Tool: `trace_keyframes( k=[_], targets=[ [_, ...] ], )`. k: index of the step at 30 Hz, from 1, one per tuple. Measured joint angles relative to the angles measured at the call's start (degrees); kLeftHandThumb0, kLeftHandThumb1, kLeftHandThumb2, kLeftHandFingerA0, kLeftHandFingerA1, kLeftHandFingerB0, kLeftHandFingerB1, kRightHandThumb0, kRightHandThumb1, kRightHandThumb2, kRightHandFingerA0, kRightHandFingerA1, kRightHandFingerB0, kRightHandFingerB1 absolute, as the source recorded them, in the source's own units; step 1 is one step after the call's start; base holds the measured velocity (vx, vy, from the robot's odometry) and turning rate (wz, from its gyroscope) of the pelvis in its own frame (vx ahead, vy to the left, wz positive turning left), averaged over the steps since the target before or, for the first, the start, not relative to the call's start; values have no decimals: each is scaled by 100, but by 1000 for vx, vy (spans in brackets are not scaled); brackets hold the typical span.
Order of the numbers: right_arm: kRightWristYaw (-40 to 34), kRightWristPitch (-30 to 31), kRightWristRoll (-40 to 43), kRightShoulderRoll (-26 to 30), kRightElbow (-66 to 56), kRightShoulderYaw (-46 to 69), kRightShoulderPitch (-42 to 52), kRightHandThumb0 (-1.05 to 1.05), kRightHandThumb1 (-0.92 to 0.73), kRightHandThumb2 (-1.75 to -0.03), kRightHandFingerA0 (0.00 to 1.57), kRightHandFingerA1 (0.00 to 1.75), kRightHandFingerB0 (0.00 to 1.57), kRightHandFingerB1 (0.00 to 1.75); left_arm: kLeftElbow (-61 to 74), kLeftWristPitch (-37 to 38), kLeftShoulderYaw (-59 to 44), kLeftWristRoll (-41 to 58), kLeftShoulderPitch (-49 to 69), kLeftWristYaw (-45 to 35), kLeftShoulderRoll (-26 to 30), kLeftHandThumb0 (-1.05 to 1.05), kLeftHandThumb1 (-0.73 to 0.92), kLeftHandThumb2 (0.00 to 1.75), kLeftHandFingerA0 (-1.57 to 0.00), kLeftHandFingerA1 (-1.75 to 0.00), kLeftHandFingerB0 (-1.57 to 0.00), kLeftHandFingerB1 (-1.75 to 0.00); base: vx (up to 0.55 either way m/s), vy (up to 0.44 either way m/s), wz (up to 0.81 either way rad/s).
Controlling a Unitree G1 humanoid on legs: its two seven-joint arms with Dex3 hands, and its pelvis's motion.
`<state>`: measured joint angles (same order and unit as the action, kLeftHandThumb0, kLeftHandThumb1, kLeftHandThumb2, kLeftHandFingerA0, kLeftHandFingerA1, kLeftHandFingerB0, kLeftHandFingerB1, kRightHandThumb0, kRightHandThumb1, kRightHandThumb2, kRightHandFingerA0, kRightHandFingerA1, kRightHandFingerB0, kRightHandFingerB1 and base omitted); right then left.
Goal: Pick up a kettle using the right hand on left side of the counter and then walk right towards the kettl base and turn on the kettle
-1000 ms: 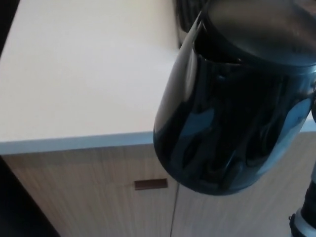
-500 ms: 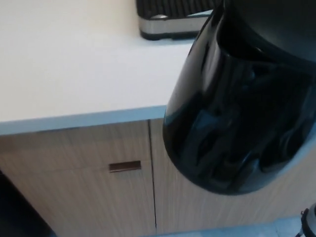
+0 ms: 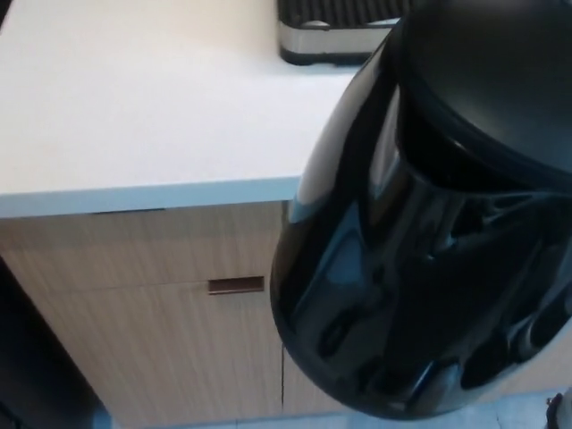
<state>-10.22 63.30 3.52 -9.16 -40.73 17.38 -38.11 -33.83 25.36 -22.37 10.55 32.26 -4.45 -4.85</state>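
Kettle [image 3: 429, 223] is filling the right of your view, tilted and hanging out past the bench [image 3: 134, 98] edge, over the wooden cabinet doors [image 3: 152, 331]. You are seeing neither robot hand, so their grip cannot be told.

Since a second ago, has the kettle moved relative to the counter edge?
Yes. The kettle now hangs further right along the counter, nearer the ribbed appliance at the back, though the camera shifted too.
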Motion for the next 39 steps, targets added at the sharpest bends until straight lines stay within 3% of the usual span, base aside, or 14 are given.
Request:
trace_keyframes(
  k=[2,3,8,9,15,20,22,27,28,38,39],
  targets=[
    [22,140,29,41,5,44,56,-11,-40,-148,107,175,87,153,7,26,-5,21,12,-7,-31,32,28,152,-106,-116,-103,-108,-43,-374,10],
    [19,162,21,74,4,63,51,-10,-39,-150,107,175,87,153,2,29,7,17,22,-9,-46,34,47,130,-107,-110,-105,-106,-79,-409,6],
    [27,192,18,305,7,68,117,-10,-39,-150,107,175,87,153,-13,31,41,12,7,-13,-62,34,47,130,-107,-110,-105,-106,-88,-220,0],
    [27,193,18,314,8,66,123,-16,-36,-148,109,175,83,163,-13,31,41,13,8,-13,-62,31,27,153,-104,-119,-104,-109,-84,-48,5],
    [28,236,21,366,134,81,135,-18,-35,-149,109,175,84,163,-33,20,41,18,11,-20,-52,35,29,148,-107,-119,-103,-108,-9,37,3],
    [46,254,64,362,193,62,116,-18,-33,-153,111,175,85,163,4,73,7,37,27,-28,2,35,26,154,-105,-119,-104,-109,20,112,5],
    [54,254,95,362,212,57,112,-17,-34,-153,111,175,85,163,-19,73,6,43,39,-30,1,37,30,146,-108,-118,-104,-108,0,0,0],
    [51,253,112,371,292,78,92,-18,-35,-150,110,175,86,161,-64,73,-2,64,-13,-32,12,38,29,148,-110,-118,-104,-108,46,-192,1],
    [48,253,116,370,310,91,70,-18,-35,-151,110,175,87,162,-76,74,-6,74,-23,-35,16,32,26,154,-107,-120,-105,-110,19,-296,7],
    [6,237,104,485,437,174,4,-18,-35,-152,111,175,88,162,-5,87,35,88,-14,-43,-66,31,26,151,-106,-119,-104,-110,68,-324,-3],
    [1,237,104,486,446,173,-8,-19,-33,-152,110,175,88,162,21,87,37,87,-12,-40,-66,34,40,133,-110,-114,-109,-108,18,-140,1]
  ],
)
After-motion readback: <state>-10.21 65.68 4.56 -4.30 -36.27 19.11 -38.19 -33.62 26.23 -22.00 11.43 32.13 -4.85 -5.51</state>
